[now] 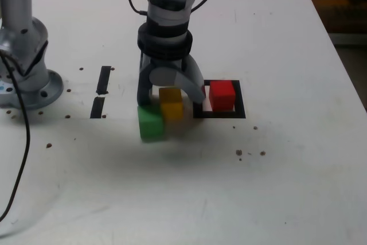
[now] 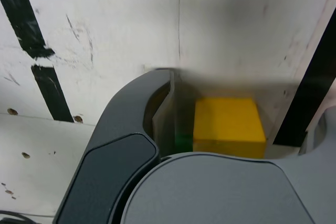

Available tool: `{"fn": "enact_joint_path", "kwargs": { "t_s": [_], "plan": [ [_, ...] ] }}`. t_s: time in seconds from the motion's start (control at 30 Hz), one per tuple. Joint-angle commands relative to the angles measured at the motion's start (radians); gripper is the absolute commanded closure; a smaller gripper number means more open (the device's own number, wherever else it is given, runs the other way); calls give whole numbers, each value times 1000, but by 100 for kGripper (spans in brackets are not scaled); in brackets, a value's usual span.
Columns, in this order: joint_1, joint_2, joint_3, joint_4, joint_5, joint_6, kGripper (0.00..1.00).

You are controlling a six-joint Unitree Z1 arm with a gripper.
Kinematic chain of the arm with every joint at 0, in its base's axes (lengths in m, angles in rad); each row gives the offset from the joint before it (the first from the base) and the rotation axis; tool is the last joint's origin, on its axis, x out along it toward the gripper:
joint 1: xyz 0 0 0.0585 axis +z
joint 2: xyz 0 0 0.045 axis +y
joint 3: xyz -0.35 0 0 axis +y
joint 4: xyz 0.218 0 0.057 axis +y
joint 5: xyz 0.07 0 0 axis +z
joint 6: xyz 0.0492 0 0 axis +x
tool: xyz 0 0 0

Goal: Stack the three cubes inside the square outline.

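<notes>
end effector [image 1: 170,97] hanging spread around yellow cube [image 1: 171,103], not pinching. red cube [image 1: 222,95] sitting inside square outline [image 1: 239,113] on bench [image 1: 287,176]. green cube [image 1: 151,123] touching yellow. advice: centring jaws, squeezing without nudging green.

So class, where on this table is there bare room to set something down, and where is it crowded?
Free: the table in front of the green cube. Crowded: the gripper straddles the yellow cube, green touching it, with the red cube inside the square outline beside them.
</notes>
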Motion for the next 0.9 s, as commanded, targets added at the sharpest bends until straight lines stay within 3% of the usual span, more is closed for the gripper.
{"fn": "enact_joint_path", "kwargs": {
  "t_s": [0.0,0.33,0.87],
  "plan": [
    [-9,6,-7,-1,-8,0,9],
    [-30,15,-8,11,-28,0,17],
    [-30,12,13,-2,10,-18,59]
  ]
}}
